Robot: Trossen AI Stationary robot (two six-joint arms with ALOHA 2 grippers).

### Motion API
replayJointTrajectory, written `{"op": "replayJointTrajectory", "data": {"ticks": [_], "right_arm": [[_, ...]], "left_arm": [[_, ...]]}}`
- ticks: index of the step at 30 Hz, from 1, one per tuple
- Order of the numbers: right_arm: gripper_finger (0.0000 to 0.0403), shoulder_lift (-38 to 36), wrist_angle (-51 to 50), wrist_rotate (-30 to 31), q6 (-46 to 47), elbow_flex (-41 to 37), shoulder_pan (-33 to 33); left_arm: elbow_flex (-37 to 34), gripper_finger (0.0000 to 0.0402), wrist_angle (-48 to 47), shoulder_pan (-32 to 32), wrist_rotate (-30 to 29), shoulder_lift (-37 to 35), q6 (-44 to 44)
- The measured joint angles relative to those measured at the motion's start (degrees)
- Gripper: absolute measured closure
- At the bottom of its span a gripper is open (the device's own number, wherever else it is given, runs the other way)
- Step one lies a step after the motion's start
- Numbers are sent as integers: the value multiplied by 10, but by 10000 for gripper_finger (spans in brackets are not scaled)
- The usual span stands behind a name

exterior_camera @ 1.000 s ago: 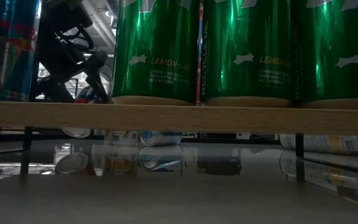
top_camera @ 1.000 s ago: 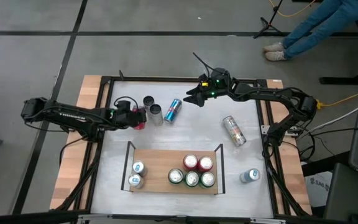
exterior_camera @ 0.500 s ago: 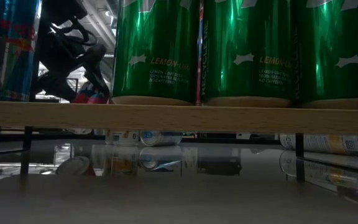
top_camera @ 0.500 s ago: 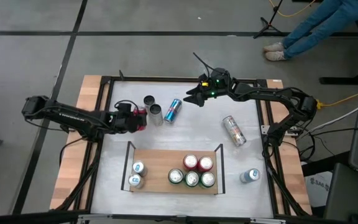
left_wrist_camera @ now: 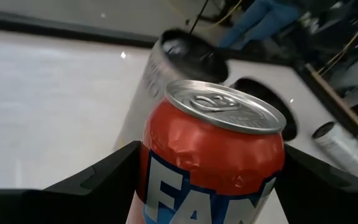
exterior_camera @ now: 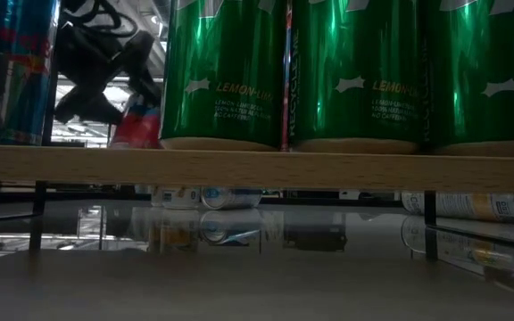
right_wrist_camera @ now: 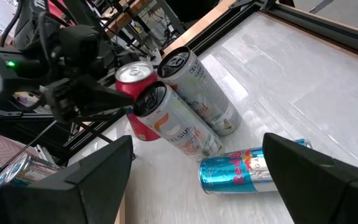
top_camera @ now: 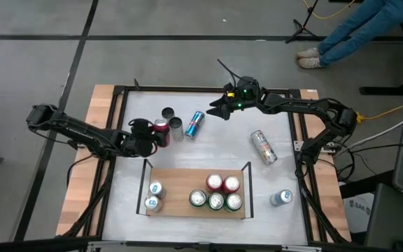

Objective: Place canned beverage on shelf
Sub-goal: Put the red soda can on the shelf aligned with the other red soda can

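My left gripper (top_camera: 150, 138) is shut on a red canned beverage (top_camera: 161, 128), over the table's left part and just beyond the shelf (top_camera: 187, 179)'s left rail. The can (left_wrist_camera: 216, 155) fills the left wrist view, and the low view shows it (exterior_camera: 137, 123) behind the shelf board. The shelf, a light wooden board, holds three green cans (top_camera: 216, 201), two red ones (top_camera: 222, 183) and two white ones (top_camera: 154, 196), all upright. My right gripper (top_camera: 217, 108) waits open at the far middle, with nothing between its fingers (right_wrist_camera: 86, 180). My left gripper pinches the red can by its side wall (left_wrist_camera: 151, 168) between its two fingers (left_wrist_camera: 95, 180), one on each side of the body below the top rim. The fingers come from the table's left, slanting a little downward. The can sits tilted, its silver top (top_camera: 161, 124) toward the far side.
Two slim cans (top_camera: 167, 113) (top_camera: 175, 126) stand close beyond the held can. A blue can (top_camera: 195, 124) lies beside them. A silver can (top_camera: 263, 147) lies at mid right and a blue-white can (top_camera: 280, 198) stands right of the shelf. A person's legs (top_camera: 355, 31) show past the far edge.
My left gripper has risen a little, turning as it went, with the red can in its hold. The can has come up off the table's level and now shows its top more. My right arm has kept still.
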Motion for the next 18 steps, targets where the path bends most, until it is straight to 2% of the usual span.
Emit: {"op": "replayJointTrajectory", "data": {"ticks": [18], "right_arm": [[56, 0, 0, -6, -6, 0, -5]], "left_arm": [[0, 99, 168, -1, -19, 0, 128]]}}
